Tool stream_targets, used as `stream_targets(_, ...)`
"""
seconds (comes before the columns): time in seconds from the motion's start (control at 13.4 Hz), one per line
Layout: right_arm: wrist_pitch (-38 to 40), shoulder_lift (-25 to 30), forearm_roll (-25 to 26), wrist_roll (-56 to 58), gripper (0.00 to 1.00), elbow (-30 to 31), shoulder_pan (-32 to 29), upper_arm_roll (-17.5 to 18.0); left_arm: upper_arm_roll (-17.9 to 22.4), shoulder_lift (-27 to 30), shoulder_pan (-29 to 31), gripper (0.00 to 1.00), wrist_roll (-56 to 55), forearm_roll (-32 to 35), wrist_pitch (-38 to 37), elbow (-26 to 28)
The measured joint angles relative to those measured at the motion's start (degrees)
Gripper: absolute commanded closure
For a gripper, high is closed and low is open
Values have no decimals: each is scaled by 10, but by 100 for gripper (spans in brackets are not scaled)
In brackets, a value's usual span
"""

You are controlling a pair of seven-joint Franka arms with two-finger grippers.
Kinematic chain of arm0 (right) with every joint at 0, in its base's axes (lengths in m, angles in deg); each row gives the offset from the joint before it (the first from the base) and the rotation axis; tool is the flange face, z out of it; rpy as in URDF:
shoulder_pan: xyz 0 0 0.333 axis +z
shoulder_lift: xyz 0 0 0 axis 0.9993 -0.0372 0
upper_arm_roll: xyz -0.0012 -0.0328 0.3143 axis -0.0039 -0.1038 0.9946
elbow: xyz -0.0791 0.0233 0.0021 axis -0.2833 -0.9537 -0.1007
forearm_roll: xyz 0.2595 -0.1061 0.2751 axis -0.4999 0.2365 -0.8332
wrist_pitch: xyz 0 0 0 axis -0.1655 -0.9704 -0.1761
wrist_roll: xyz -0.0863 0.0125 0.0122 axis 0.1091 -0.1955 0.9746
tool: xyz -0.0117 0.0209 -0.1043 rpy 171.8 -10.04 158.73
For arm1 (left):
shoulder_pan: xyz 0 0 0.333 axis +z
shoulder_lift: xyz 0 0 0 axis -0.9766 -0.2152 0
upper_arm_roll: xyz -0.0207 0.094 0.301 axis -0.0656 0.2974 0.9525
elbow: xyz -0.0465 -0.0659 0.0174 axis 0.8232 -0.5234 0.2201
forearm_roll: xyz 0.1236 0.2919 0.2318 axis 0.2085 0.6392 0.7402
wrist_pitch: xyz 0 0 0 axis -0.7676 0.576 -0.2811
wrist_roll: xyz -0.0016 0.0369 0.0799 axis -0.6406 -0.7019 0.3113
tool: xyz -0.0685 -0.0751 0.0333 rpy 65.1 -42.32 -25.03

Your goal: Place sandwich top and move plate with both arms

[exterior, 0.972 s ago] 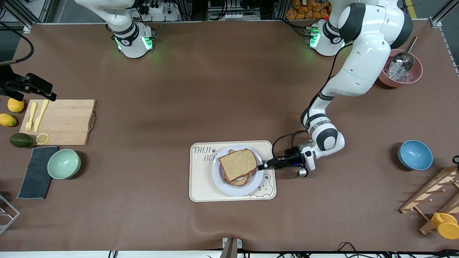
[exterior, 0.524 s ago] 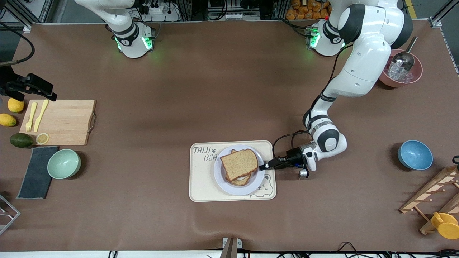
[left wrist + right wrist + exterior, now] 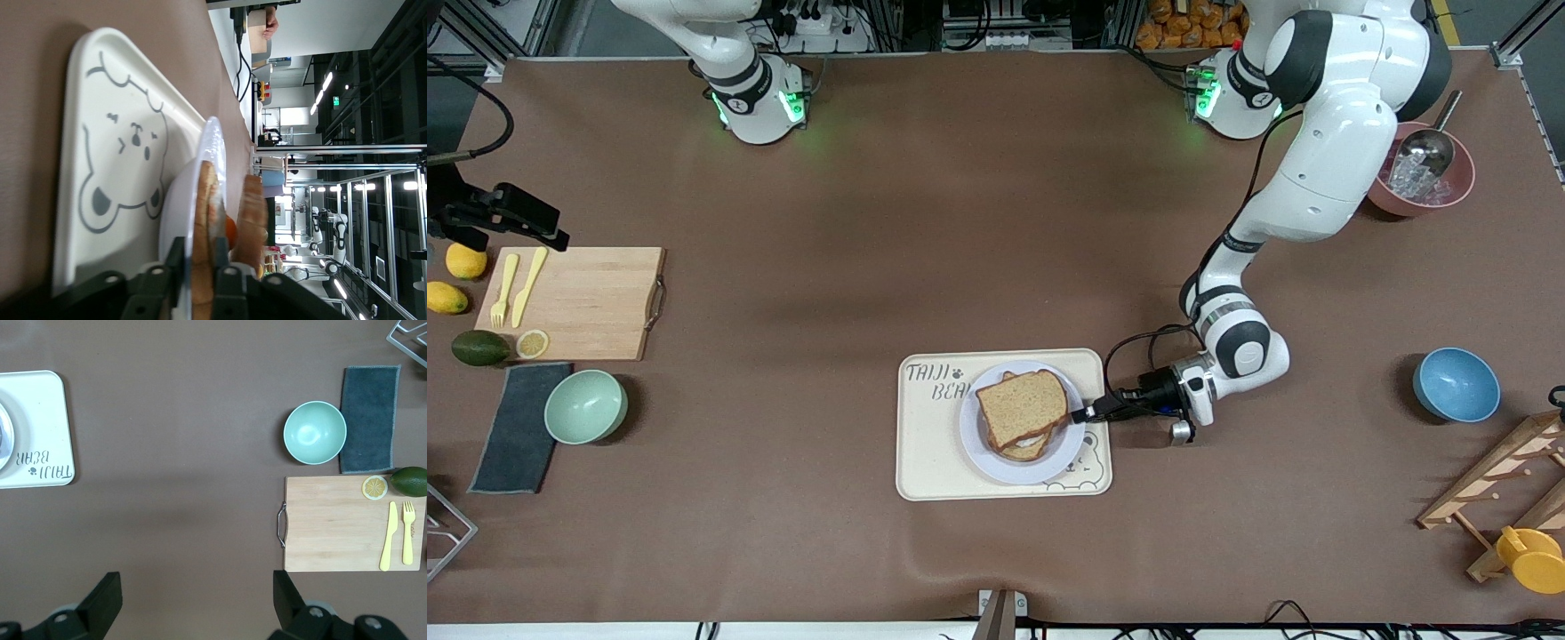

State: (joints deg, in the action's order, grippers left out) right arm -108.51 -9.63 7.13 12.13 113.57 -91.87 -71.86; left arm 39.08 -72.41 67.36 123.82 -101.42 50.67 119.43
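Observation:
The sandwich top [image 3: 1021,406], a plain tan slice, lies on the lower bread slice on the pale lavender plate [image 3: 1064,450]. The plate sits on the cream bear tray [image 3: 925,462]. My left gripper [image 3: 1080,414] lies low at the plate's edge toward the left arm's end of the table. In the left wrist view this gripper [image 3: 198,248] is opening around the plate rim [image 3: 215,143] and the lower slice [image 3: 205,200]. The top slice [image 3: 252,213] lies beside them with orange yolk between. My right gripper [image 3: 193,587] waits high over bare table, open, nothing between its fingers.
Toward the right arm's end of the table are a wooden cutting board [image 3: 578,302] with yellow cutlery, a green bowl [image 3: 585,406] and a dark cloth [image 3: 516,427]. Toward the left arm's end stand a blue bowl [image 3: 1456,384], a pink bowl with a scoop [image 3: 1418,178] and a wooden rack [image 3: 1503,480].
The plate with the sandwich has slid a little across the tray toward the left arm's end, with my left gripper moving the same way. The right arm has not moved.

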Motion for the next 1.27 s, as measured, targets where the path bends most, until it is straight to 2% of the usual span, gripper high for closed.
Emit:
stream_targets(0.22, 0, 0, 0, 0, 0, 2, 0, 0, 2, 7, -2, 0, -2, 19, 0, -6)
stream_targets(0.75, -1, 0, 0, 0, 0, 2, 0, 0, 36, 28, 0, 0, -80, 136, 12, -17)
stream_targets(1.12, -1, 0, 0, 0, 0, 3, 0, 0, 47, 90, 0, 0, -207, 256, 24, -24)
stream_targets(1.27, -1, 0, 0, 0, 0, 3, 0, 0, 58, 115, 0, 0, -258, 326, 25, -24)
